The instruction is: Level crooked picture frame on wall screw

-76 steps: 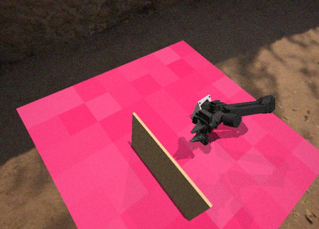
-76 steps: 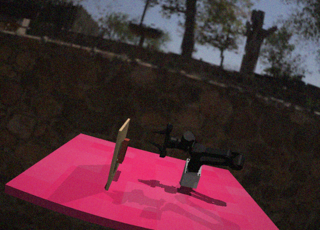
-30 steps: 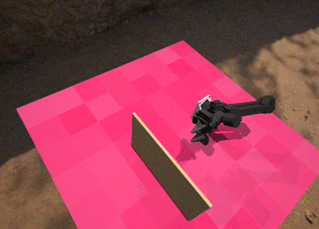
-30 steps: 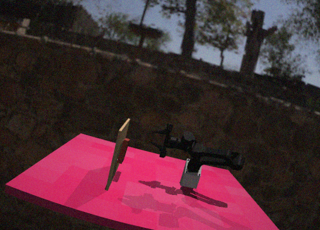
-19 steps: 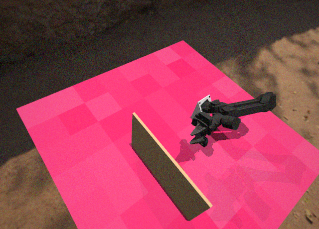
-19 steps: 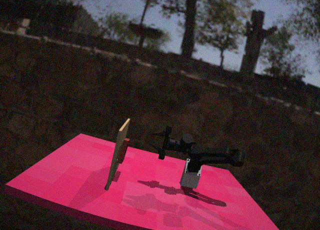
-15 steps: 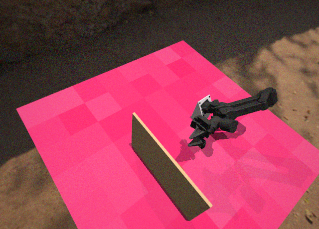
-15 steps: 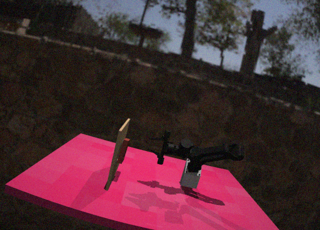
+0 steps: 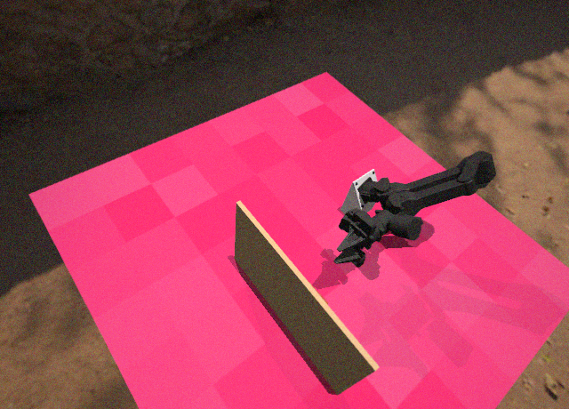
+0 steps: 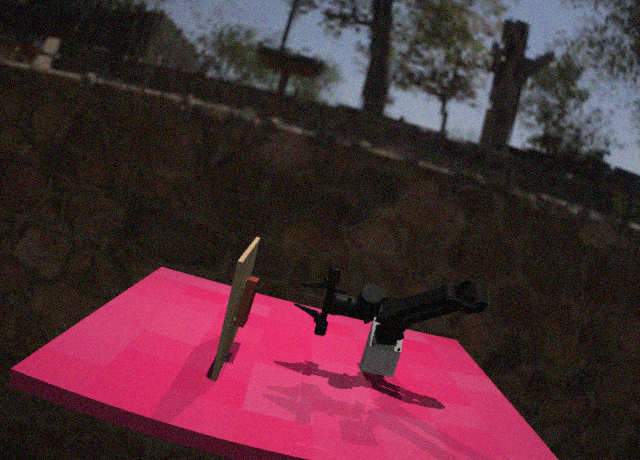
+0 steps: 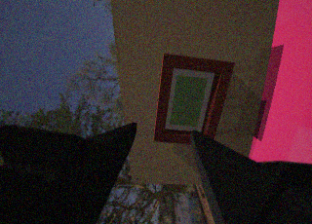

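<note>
The picture frame (image 11: pixel 164 97) (image 10: pixel 247 301) has red-brown bars, a pale mat and a green picture. It hangs on the brown wall panel (image 11: pixel 195 19) (image 10: pixel 231 315) (image 9: pixel 289 299). The wrist view is turned sideways, with the panel's top edge at left. There the frame is tilted against the panel's edges, its end at the bottom of the view sitting higher. The screw and notched strip are hidden; the top view shows only the panel's back. My black gripper (image 9: pixel 336 254) (image 10: pixel 298 294) (image 11: pixel 165 129) is open and empty, in front of the panel and apart from the frame.
The panel stands upright on a pink patchwork table (image 9: pixel 138 280) (image 10: pixel 103 352). The arm's grey and white base bracket (image 10: pixel 379 359) is behind the gripper. The arm's elbow (image 9: pixel 480 168) reaches back past the table's edge. Shadows lie between arm and panel.
</note>
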You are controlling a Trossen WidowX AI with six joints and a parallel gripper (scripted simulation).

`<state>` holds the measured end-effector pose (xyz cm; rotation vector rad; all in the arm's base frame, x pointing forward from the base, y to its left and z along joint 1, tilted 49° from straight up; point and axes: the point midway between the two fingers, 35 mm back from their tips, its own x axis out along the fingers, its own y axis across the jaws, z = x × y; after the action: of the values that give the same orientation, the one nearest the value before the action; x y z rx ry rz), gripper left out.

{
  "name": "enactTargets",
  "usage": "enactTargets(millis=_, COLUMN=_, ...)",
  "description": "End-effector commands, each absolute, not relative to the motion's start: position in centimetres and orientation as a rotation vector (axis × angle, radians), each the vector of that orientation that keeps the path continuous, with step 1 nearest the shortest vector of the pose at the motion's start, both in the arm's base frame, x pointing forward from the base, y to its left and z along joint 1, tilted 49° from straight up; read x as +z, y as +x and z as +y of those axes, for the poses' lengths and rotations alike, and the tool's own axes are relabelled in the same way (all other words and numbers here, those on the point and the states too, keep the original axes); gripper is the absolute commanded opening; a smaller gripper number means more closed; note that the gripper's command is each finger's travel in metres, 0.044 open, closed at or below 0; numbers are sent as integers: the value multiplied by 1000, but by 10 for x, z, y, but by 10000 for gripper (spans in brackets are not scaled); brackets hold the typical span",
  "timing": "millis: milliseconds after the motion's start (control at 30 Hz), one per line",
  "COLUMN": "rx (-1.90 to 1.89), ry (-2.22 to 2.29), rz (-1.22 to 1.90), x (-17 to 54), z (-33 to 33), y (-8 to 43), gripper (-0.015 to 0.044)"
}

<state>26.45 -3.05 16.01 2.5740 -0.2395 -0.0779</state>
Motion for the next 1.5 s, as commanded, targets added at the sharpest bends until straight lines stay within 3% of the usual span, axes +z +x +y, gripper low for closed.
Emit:
enactTargets(millis=0, rx=-78, ry=2570, rz=-244, x=160, z=-31, y=264, gripper=260)
enactTargets(millis=267, rx=-77, ry=2570, rz=-244, x=163, z=-32, y=272, gripper=260)
enactTargets(millis=700, rx=-69, ry=2569, rz=-246, x=160, z=-46, y=342, gripper=260)
enactTargets(millis=1467, rx=-69, ry=2569, rz=-246, x=160, z=-48, y=351, gripper=260)
